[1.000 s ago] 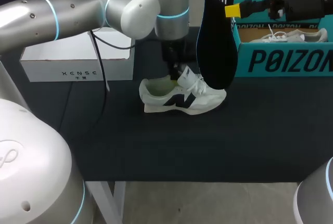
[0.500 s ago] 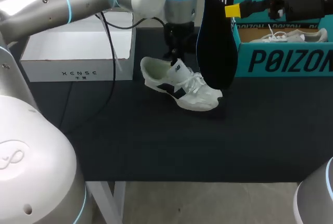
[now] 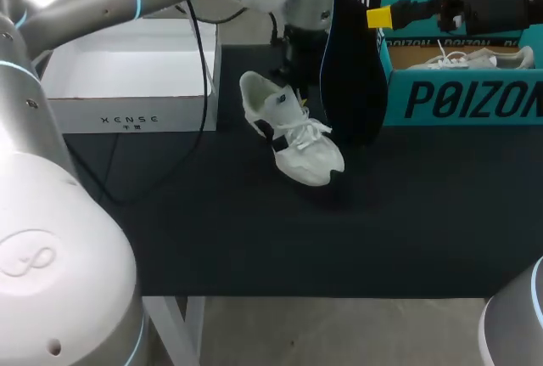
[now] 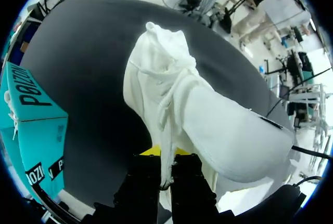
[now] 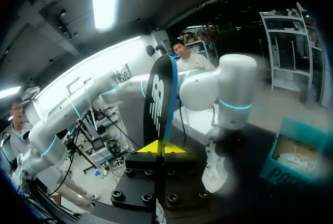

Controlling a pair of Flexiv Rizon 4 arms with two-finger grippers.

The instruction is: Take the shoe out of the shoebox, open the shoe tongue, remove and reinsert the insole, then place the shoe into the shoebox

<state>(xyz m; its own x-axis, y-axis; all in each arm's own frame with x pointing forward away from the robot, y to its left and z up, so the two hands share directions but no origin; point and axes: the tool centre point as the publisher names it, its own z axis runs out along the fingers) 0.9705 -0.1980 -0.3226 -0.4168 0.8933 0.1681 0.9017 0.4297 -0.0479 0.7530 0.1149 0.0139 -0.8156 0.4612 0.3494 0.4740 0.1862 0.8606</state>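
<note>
Soft white-and-navy sneaker (image 3: 293,132) pinched at its upper by left gripper (image 4: 165,157) (probably light, floppy); right gripper (image 3: 379,17) clamps bendy black insole (image 3: 352,69) edgewise.

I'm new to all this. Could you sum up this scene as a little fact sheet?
Left gripper: shut on the white shoe
Shoe pose: tilted, heel up, toe down toward the table
Right gripper: shut on the dark insole, held upright
Teal shoebox: open, another shoe inside
White box: open, on the table beside the shoe
</note>
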